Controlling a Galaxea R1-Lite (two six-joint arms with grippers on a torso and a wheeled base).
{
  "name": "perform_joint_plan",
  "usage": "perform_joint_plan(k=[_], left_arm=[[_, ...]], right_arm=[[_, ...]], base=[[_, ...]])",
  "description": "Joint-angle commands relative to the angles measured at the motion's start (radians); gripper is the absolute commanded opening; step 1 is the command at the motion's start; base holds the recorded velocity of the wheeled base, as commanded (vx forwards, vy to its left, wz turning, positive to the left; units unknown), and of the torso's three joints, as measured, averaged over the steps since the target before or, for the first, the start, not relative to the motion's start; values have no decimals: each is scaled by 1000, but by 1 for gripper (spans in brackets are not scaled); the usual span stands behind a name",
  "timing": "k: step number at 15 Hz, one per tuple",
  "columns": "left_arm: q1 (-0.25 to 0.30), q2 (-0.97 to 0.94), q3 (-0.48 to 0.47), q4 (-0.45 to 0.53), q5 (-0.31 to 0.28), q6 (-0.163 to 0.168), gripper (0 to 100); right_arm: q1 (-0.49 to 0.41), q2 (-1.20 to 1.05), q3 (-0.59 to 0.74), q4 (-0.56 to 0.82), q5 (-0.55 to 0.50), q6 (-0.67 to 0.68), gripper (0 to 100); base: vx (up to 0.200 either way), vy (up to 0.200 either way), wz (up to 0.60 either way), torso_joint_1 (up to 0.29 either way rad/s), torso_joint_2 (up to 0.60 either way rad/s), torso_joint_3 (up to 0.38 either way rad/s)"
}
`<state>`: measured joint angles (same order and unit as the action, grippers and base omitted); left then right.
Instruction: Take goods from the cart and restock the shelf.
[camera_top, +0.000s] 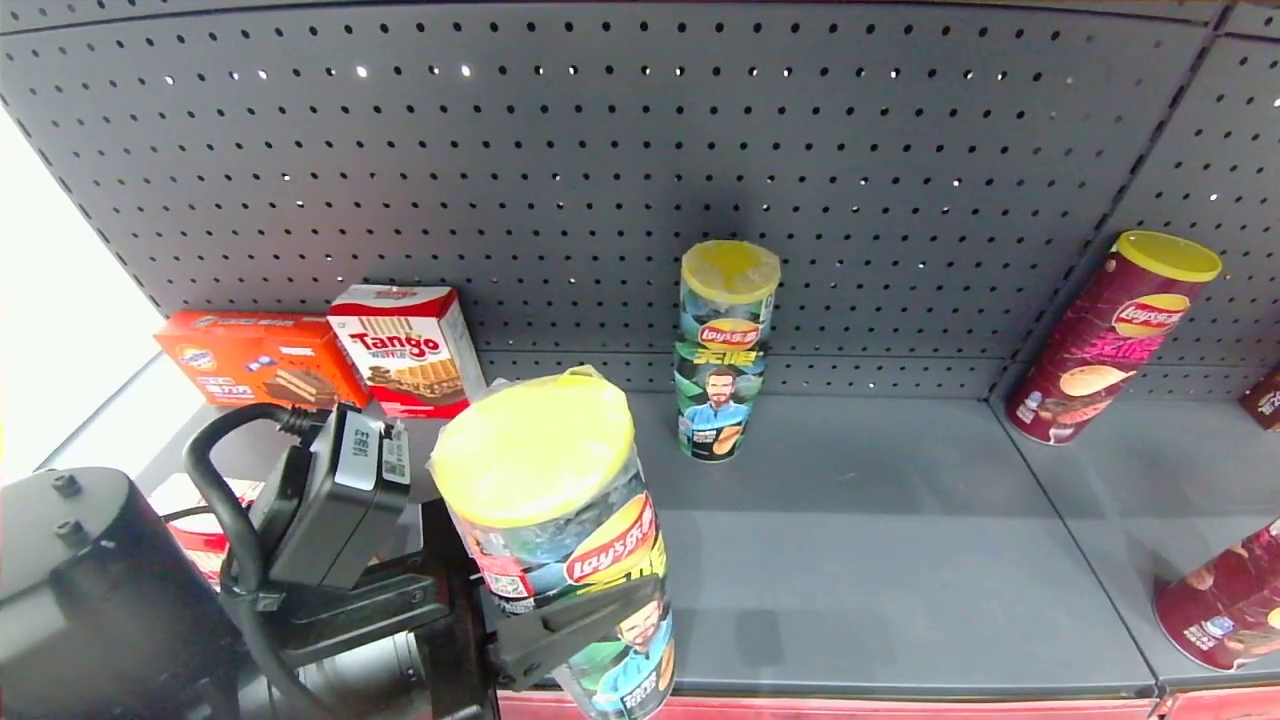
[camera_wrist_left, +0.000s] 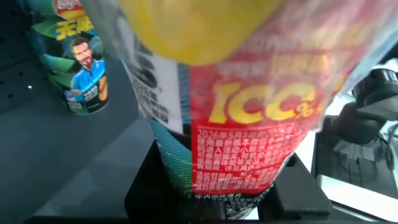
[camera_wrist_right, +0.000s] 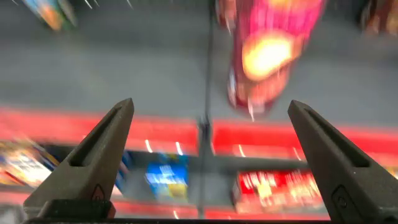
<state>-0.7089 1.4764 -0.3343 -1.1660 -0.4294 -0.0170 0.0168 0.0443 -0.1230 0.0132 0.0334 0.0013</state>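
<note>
Head camera looks down on the shelf (camera_top: 880, 560); left wrist camera, tight against the held can (camera_wrist_left: 242, 124), shares the rear can (camera_wrist_left: 78, 68).

Left arm: the thick black left arm (camera_top: 90, 600) sits at 8 o'clock in the head view and points toward 3 o'clock.
Left gripper: the black left gripper (camera_top: 520, 610) is at 6 o'clock. Its fingers (camera_top: 575, 622) squeeze the sides of a tall round chip can with a yellow lid (camera_top: 545, 490), held almost upright.
Right gripper: the dark grey right gripper (camera_wrist_right: 208, 112) has its two pointed fingers (camera_wrist_right: 99, 155) spread wide apart.
</note>
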Motion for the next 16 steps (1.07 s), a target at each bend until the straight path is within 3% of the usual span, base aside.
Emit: perform_joint_plan(k=[1, 7, 13, 16], left_arm=[[2, 4, -5, -1, 0, 0, 0], [3, 33, -5, -4, 0, 2, 0], [13, 30, 0, -4, 0, 0, 0], [26, 28, 3, -8, -2, 0, 0]], right_arm=[[81, 275, -273, 28, 25, 52, 100], [249, 450, -325, 45, 347, -7, 100], [339, 677, -336, -22, 350, -89, 100], [450, 792, -342, -65, 303, -90, 100]], base=[[0, 0, 0, 0, 0, 0], [0, 0, 0, 0, 0, 0], [0, 0, 0, 0, 0, 0], [0, 0, 0, 0, 0, 0]])
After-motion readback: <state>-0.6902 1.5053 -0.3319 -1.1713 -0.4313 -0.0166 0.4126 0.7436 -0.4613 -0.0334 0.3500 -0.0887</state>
